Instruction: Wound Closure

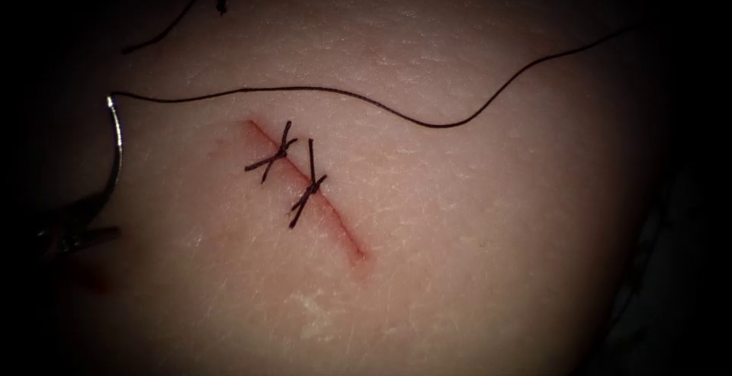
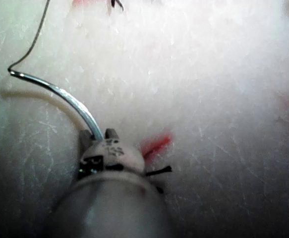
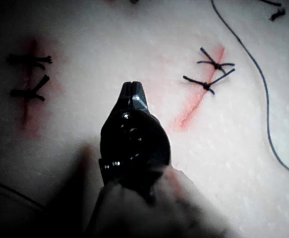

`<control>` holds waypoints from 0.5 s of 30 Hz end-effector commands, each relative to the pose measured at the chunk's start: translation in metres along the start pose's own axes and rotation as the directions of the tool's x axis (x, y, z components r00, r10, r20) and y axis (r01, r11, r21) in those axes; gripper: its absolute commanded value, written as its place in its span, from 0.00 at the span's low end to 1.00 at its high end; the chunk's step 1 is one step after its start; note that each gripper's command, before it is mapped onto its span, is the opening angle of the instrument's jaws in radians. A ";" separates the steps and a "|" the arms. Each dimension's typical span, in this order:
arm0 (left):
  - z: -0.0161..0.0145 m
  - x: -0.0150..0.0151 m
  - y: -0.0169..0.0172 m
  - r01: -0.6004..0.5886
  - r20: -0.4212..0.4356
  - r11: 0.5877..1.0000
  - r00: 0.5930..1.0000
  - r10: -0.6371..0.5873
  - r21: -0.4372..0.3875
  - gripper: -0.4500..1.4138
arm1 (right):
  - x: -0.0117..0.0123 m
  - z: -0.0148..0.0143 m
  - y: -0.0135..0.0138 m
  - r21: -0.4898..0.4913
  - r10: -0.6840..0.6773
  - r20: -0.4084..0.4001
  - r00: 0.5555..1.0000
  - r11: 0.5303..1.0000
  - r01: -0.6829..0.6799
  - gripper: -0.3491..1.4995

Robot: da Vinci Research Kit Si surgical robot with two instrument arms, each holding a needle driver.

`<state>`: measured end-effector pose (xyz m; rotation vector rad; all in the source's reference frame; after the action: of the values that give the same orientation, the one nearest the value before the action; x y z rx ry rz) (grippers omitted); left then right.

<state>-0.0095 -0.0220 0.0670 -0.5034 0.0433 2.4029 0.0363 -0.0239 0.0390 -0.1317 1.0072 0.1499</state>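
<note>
I see the needle (image 1: pixel 116 143) well left of the cut (image 1: pixel 305 189), a silver curve lying clear of the tissue (image 1: pixel 473 216), not in it. My left tool (image 1: pixel 76 231) pinches it near the pointed end of its curve, jaws pressed onto the steel; the swaged end rises away from the jaws. From that end the thread (image 1: pixel 427 123) runs across the tissue above the cut and off to the right. Two dark knotted stitches (image 1: pixel 293 170) cross the cut (its lower stretch lies unstitched). In the right wrist view, my right tool (image 3: pixel 133 88) hovers beside the cut, jaws pressed together, holding nothing. A loose cut end of thread (image 1: pixel 164 25) lies upper left.
</note>
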 end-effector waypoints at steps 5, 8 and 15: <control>0.0003 -0.0008 0.0004 0.014 0.000 1.000 1.000 -0.014 0.004 0.00 | -0.0001 0.0009 -0.0006 0.003 0.002 -0.001 1.000 1.000 -0.002 0.00; -0.0002 0.0000 0.0006 0.055 -0.047 0.998 0.997 -0.055 0.010 0.00 | 0.0000 0.0009 -0.0004 0.001 0.004 -0.002 1.000 1.000 -0.004 0.00; -0.0020 0.0043 0.0032 0.030 -0.154 0.998 0.988 -0.023 0.047 0.00 | 0.0010 -0.0004 0.0017 -0.060 0.122 -0.040 0.992 0.990 -0.124 0.00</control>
<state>-0.0141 -0.0212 0.0620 -0.6700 0.1811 2.3280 0.0353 -0.0216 0.0371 -0.1292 1.0474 0.3077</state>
